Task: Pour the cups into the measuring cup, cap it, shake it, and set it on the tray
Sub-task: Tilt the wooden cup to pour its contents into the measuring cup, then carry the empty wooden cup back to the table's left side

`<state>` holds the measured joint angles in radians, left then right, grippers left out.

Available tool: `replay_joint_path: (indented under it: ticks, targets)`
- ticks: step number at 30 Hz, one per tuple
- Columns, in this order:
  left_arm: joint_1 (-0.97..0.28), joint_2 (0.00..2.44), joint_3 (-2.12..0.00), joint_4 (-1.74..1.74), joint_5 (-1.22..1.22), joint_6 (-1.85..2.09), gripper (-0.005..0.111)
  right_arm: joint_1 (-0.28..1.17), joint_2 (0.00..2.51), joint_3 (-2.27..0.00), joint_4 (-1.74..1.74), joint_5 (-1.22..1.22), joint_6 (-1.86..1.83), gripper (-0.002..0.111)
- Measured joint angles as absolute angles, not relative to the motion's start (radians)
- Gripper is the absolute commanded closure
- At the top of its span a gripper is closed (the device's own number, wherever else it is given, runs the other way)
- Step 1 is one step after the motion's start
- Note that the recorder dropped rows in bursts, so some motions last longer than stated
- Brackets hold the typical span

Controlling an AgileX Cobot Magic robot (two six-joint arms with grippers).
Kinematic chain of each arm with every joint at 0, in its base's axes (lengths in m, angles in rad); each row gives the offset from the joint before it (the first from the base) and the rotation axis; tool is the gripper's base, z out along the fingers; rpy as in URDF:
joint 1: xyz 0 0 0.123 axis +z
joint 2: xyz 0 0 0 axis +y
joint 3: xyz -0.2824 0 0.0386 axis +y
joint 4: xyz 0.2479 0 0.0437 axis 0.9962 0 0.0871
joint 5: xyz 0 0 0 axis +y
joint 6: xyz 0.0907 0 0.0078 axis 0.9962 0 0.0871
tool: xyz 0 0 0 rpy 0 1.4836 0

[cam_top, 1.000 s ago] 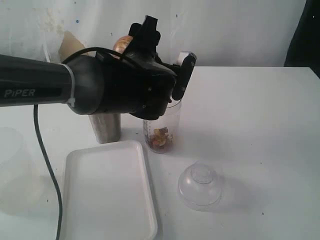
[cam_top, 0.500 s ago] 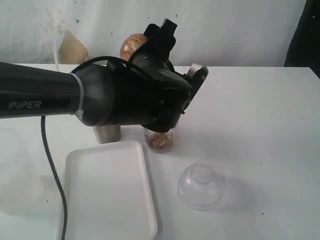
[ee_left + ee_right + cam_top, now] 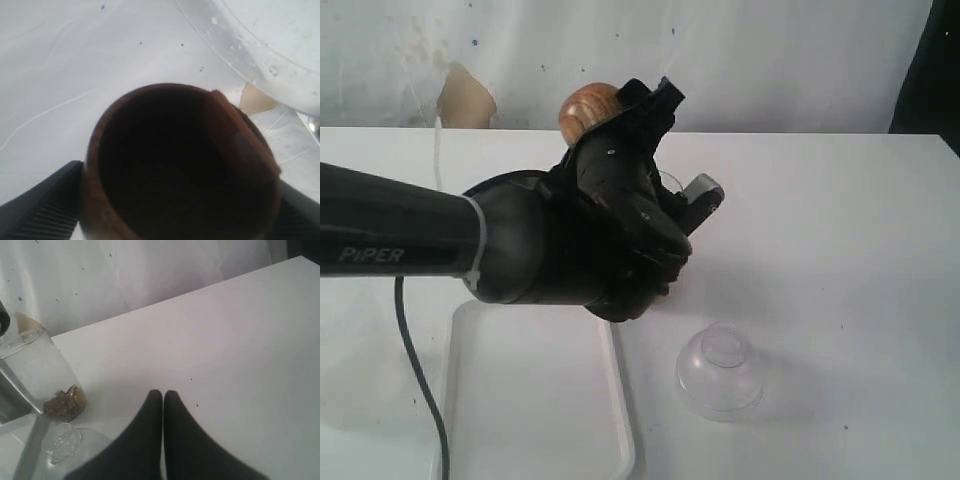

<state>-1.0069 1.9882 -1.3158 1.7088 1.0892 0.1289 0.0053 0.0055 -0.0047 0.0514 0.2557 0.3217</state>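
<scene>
Looking from outside, my left arm (image 3: 410,240) hides most of the one measuring cup (image 3: 42,372) and a tray (image 3: 520,400) corner. My left gripper (image 3: 170,215) squeezes one wooden cup (image 3: 590,108), held up high. My right gripper (image 3: 163,397) is pressed closed, empty. One cap (image 3: 720,372) sits on the worktop (image 3: 840,230) beside the tray.

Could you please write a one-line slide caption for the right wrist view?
Shut, empty right gripper above the white table, near the measuring cup holding brown bits.

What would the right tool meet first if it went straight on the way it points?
Likely nothing near: beyond the shut right tool lies bare table, then the wall. The measuring cup stands off to one side.
</scene>
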Motion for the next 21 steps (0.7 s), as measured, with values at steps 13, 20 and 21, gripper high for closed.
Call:
replay_joint_path:
  ticks: [13, 20, 21]
  targets:
    - [-1.000, 1.888, -1.315, 1.710, 1.101, -0.237, 0.107, 0.011, 0.005, -0.005, 0.051, 0.256, 0.322, 0.108]
    - [-0.935, 1.731, -1.314, 1.484, 0.937, -0.368, 0.107, 0.013, 0.005, -0.005, 0.051, 0.256, 0.322, 0.108]
    - [-0.915, 1.708, -1.314, 1.424, 0.896, -0.388, 0.107, 0.013, 0.005, -0.005, 0.051, 0.256, 0.322, 0.108]
